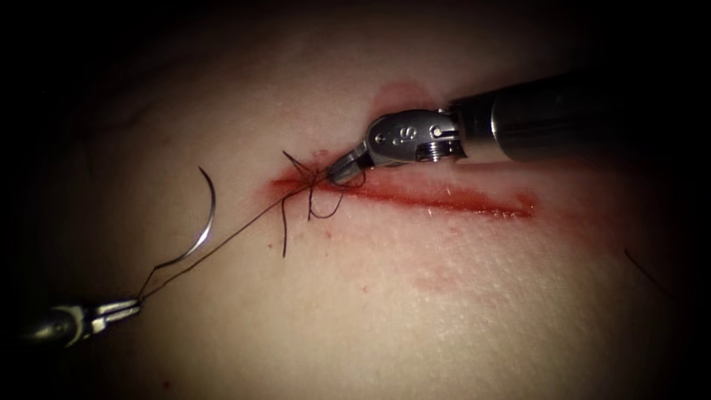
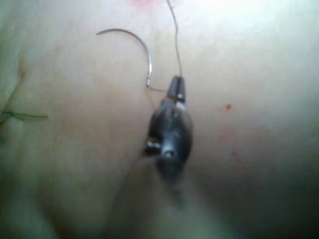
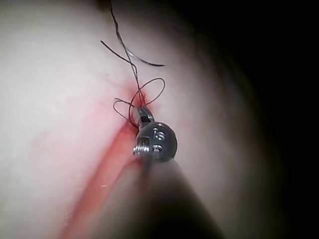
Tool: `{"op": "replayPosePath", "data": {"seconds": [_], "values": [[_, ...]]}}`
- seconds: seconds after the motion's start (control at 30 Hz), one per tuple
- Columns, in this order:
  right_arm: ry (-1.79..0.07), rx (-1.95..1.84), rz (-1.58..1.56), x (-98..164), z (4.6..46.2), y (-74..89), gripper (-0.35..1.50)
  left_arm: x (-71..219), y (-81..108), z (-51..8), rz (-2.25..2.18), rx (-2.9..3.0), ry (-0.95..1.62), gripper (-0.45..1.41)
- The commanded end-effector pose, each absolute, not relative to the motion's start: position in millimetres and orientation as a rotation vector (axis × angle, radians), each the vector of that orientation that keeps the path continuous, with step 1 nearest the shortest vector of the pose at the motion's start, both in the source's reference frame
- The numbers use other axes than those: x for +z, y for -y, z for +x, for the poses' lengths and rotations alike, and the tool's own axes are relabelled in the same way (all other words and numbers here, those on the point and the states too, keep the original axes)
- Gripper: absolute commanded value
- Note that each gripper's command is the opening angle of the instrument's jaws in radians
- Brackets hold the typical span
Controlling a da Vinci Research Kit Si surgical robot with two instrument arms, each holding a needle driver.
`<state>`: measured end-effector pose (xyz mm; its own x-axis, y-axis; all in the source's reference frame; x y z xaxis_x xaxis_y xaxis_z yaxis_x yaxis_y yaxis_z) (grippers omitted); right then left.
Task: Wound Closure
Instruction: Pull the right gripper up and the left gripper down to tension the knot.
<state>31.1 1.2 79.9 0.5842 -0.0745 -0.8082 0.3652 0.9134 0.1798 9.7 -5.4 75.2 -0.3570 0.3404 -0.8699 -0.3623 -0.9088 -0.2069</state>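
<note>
Both end effectors pinch thread [image 1: 222, 241]: left [image 1: 135, 302] beside the free needle [image 1: 201, 222], right [image 1: 333, 175] at the cut [image 1: 444, 198].

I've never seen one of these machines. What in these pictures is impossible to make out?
- Endoscope view: how the thread winds in the tangle at the cut's left end; strands overlap.
- Right wrist view: whether the right tool grips thread; its tip covers the spot.
- Left wrist view: where the needle meets thread; blurred.

Dark glossy shaft [image 1: 563, 111], silver wrist housing [image 1: 404, 137] stamped "S", ridged screw [image 1: 437, 152], slim steel pincer [image 1: 337, 172]
</note>
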Motion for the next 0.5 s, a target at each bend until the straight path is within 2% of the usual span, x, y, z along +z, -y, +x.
{"op": "replayPosePath", "data": {"seconds": [0.03, 0.5], "values": [[-0.911, -0.243, 0.331, 81.4, 31.1, -1.9, -0.35, 75.8, 6.7, 9.5, -1.458, 2.278, -0.026, -0.35], [-0.913, -0.13, 0.303, 83.8, 29.4, -4.4, -0.35, 74.2, 16.5, 16.1, -1.398, 2.22, -0.031, -0.35]]}}
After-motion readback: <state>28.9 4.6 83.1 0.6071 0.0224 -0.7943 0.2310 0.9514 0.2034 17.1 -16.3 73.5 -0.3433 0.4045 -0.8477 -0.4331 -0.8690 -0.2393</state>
